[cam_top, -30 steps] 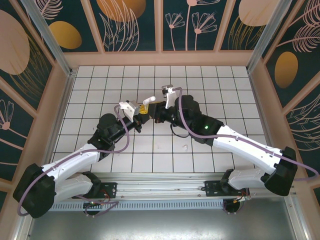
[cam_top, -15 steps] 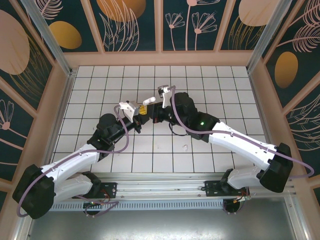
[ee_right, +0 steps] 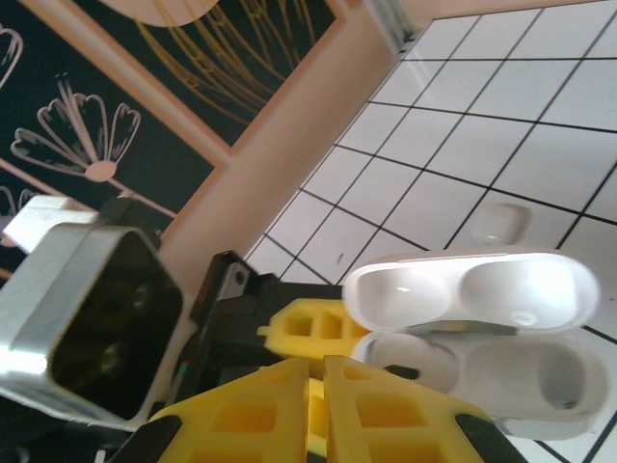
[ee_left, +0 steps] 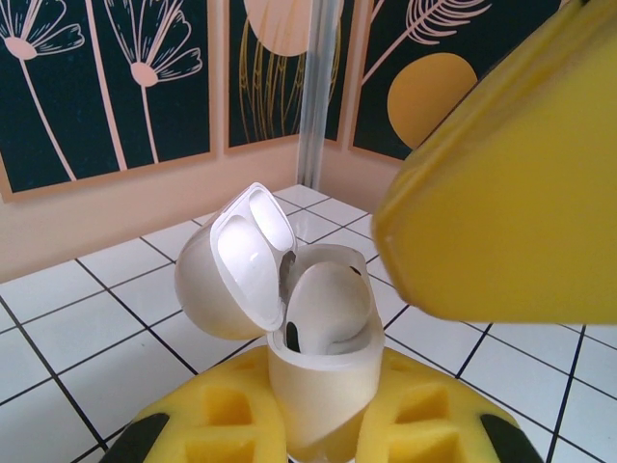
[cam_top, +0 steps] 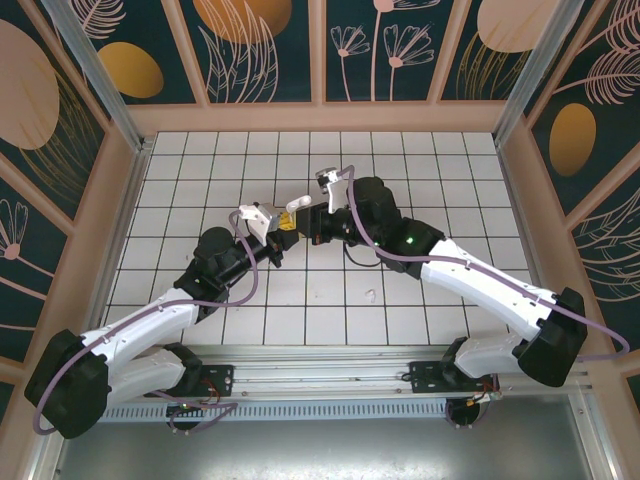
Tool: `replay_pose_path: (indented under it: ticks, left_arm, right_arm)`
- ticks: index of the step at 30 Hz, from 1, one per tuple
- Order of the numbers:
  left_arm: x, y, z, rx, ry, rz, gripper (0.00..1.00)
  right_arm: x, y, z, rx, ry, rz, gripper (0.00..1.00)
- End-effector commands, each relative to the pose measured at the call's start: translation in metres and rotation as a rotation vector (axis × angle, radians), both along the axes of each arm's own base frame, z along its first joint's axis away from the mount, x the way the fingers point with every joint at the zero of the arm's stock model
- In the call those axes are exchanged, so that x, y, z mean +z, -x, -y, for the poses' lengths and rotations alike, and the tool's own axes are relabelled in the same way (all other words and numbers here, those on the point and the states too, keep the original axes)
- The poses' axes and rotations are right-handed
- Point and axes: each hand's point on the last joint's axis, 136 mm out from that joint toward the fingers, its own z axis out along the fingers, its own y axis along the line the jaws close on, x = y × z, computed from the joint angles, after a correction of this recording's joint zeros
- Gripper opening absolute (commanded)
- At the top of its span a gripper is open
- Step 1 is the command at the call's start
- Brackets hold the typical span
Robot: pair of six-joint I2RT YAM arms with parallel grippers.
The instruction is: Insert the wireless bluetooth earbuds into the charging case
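White glossy charging case (ee_left: 318,391) (light, slick, one earbud (ee_left: 326,307) seated) is clamped low on its body by left gripper (ee_left: 323,434), while right gripper (ee_right: 316,395) is slightly open alongside.

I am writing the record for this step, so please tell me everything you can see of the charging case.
The charging case is small, rounded and looks like glossy white plastic. It is open: the lid is hinged back and shows two hollows inside. One earbud sits in one well; the other well looks empty. The left gripper clamps its lower body between yellow fingers, above the tiled floor. The right gripper is close beside it; whether they touch cannot be told.
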Motion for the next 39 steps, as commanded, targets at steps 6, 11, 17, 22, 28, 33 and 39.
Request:
replay_pose_path:
  ticks: [6,11,17,22,28,33,39]
  left_arm:
    - [0.026,0.004,0.002,-0.021,0.031,0.07,0.0]
    - [0.023,0.006,0.001,-0.025,0.02,0.074,0.0]
    - [0.021,0.012,0.002,-0.047,0.005,0.086,0.0]
    - [0.016,0.019,0.005,-0.091,-0.028,0.092,0.0]
    - [0.006,0.025,0.008,-0.13,-0.037,0.062,0.0]
    - [-0.005,0.028,0.009,-0.145,-0.046,0.023,0.0]
    - [-0.013,0.027,0.013,-0.164,-0.046,-0.01,0.0]
  right_arm:
    - [0.043,0.004,0.01,0.002,-0.036,0.076,0.13]
    - [0.057,-0.004,0.029,-0.075,-0.053,0.093,0.13]
    - [0.046,-0.026,0.072,-0.245,-0.008,0.034,0.13]
    - [0.004,-0.051,0.13,-0.483,0.08,-0.13,0.17]
    - [-0.088,-0.048,0.189,-0.642,0.162,-0.441,0.18]
    - [-0.165,-0.015,0.204,-0.649,0.21,-0.673,0.2]
    - [-0.229,0.026,0.199,-0.619,0.208,-0.835,0.2]
